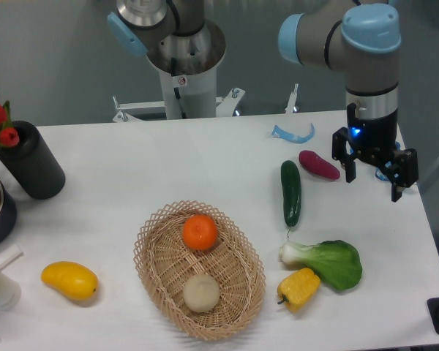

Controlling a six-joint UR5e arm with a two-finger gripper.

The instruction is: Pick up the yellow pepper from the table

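1. The yellow pepper (300,287) was seen lying on its side near the front-right of the table (154,157), stem twd the camera-left. It lay just right of the wicker basket (200,322) and touching, or all but touching, the bok choy (329,262).
2. The gripper (374,175) was held well apart from the pepper, over the far-right part of the table, next to a purple-red veg, prob. a sweet potato (319,164). Fingers were spread and nothing was held betw. them.
3. Step in hand was judged to be the approach: gripper to be brought fwd over the pepper before any descent.
4. For a good grasp, jaws would best be aligned across the pepper's narrower width, not along stem-to-tip. Fingers should be kept off the bok choy leaf so it is not pinched or dragged along.
5. The descent should be centred on the body, not the stem; a lobed surface may slip if caught off-centre.
6. The stemless yellow mango-like fruit (70,281) at front-left was not to be confused w/ the target. The cucumber (290,192) lay behind the pepper, left of the gripper's path to it, and should be cleared at height.
7. Arm pose: wrist pointed down at a slant, fingers tilted, forearm coming in from top-right; the base (183,73) stood at the table's rear.
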